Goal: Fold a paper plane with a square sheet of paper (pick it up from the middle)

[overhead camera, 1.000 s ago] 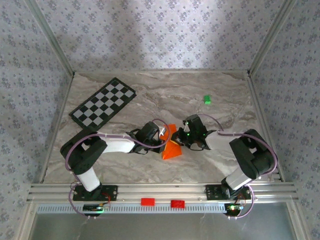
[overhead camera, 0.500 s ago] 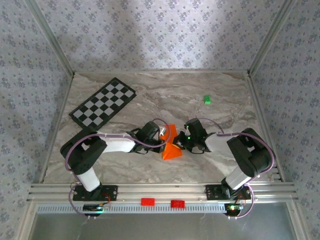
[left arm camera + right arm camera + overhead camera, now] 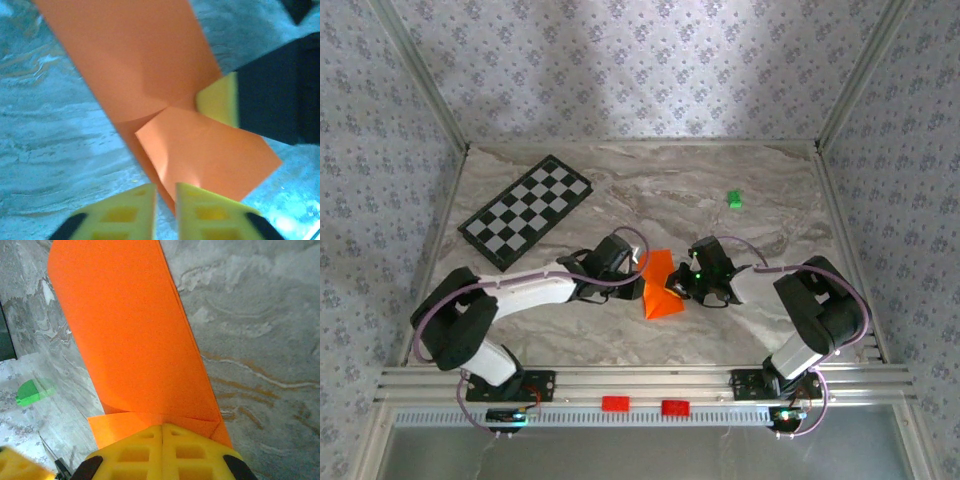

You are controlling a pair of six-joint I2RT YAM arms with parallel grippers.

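Item under inspection: the orange paper [image 3: 660, 287] lies on the marble table [image 3: 620, 190], in the near middle, directly between my two claws. It is partly folded. From the left wrist I note one broad panel running up and away and a smaller flap turned over it, their edges meeting near the centre. From the right wrist it reads as a long strip leading off from my fingers, with a narrow band folded across its near end. Left claw [image 3: 165, 194]: the two yellow fingers stand a thin slit apart, and the paper's lower edge runs down into that slit. Whether they pinch it or merely flank it I cannot tell. Right claw [image 3: 162, 431]: fingers pressed together with no gap, tips set on the paper at the folded band. The left wrist camera shows one of those yellow fingertips [image 3: 218, 99] against the paper just where the flap meets the panel. I cannot tell if any paper is caught between them. Other findings: a small green block [image 3: 734, 200] sits toward the far right, well apart from the paper, and a black-and-white checkered board [image 3: 527, 211] lies at the far left, likewise apart from it.
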